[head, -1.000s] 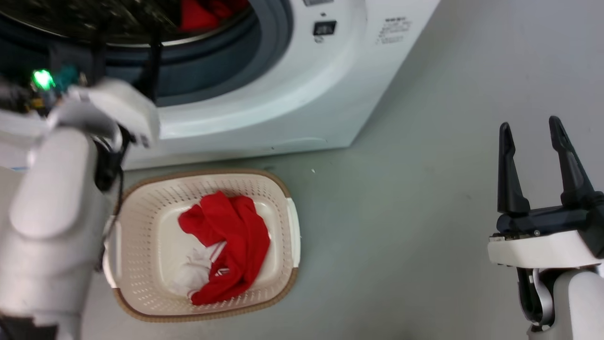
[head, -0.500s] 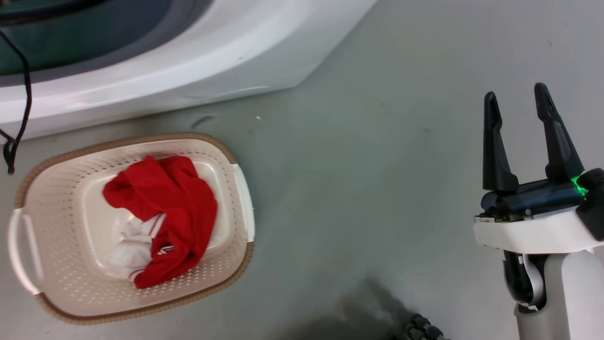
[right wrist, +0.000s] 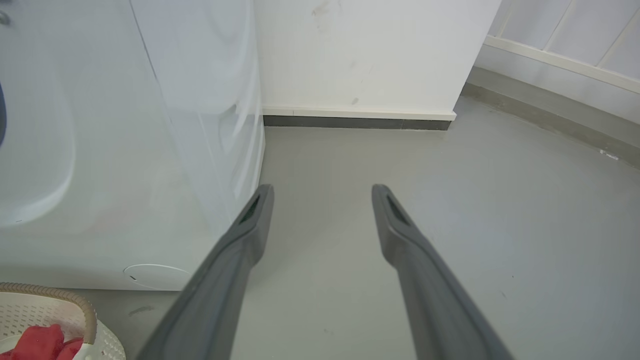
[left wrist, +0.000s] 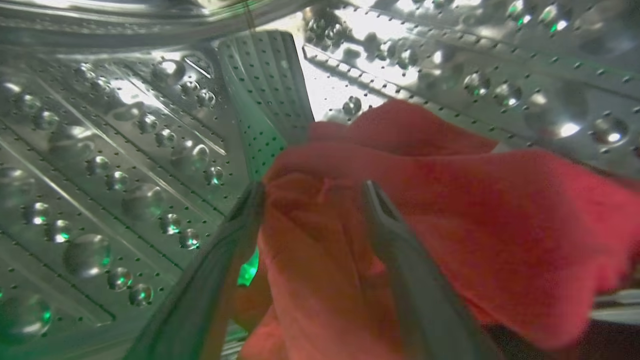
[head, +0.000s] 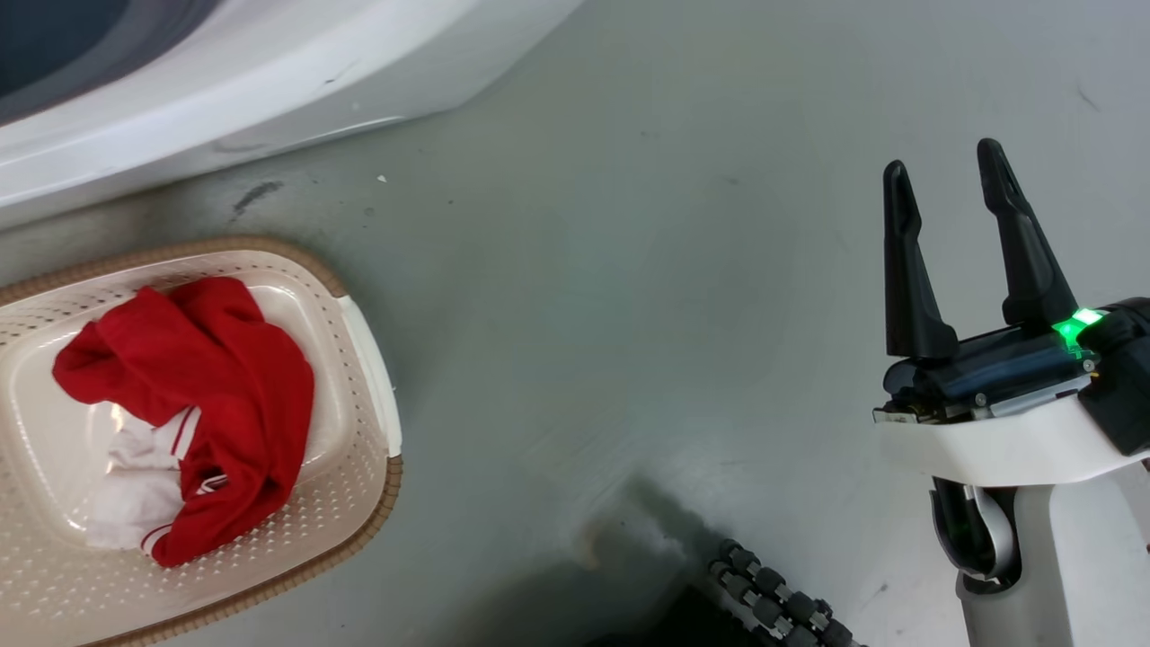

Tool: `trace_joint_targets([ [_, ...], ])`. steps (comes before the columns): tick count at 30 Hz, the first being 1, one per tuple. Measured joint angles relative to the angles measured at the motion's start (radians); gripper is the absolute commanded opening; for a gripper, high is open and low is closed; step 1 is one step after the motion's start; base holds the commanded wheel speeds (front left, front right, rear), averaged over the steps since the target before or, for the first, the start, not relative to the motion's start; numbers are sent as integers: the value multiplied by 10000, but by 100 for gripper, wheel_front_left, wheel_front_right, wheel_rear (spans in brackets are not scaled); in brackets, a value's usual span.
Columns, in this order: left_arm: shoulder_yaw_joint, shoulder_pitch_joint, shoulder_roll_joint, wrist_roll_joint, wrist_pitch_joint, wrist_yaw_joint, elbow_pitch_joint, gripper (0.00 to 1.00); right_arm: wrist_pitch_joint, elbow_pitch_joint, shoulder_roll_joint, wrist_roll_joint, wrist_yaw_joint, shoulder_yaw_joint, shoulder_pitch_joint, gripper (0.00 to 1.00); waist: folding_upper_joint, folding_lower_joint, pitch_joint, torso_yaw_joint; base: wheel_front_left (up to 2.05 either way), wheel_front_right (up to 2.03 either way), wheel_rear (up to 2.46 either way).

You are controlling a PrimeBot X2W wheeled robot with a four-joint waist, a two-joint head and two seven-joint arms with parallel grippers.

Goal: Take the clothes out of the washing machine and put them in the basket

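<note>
While left end effector (left wrist: 312,187) straddles clothes (left wrist: 475,225), perforated drum (left wrist: 125,150) behind

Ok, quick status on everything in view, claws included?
washing machine drum: red garment inside, not yet out.
left claw: open in the drum, straddling a fold of that garment.
right claw: open, empty, above the floor.
basket: on the floor, holding a red-and-white garment.

We see soft even light on the floor (head: 629,270), a dark shadow (head: 584,593) low in our head view, hard glare and green tint on the drum (left wrist: 125,150), the clothes (left wrist: 500,225) blurred close up
</note>
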Motion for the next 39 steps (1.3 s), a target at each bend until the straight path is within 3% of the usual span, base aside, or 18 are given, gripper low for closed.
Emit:
trace_joint_targets([
  [9,-305,-592,107,236,499,161,562,100,0,-98,2,171,0,151,1,100,0,-1,407,-356,0,0,0],
  [11,-391,-672,94,251,531,155,623,0,-2,-100,2,219,0,157,2,100,0,-1,453,-374,0,0,0],
  [22,-479,-836,-27,257,-299,184,744,0,-2,-82,2,148,0,117,-3,100,0,-1,468,-223,0,0,0],
  [30,-460,-745,-249,148,-1672,207,915,0,-2,-31,4,-128,0,-92,-40,100,0,-1,64,118,0,0,0],
  [39,-458,378,-941,-226,-3436,15,1313,0,-2,75,4,-675,0,-523,1,100,0,-2,-923,703,0,0,0],
])
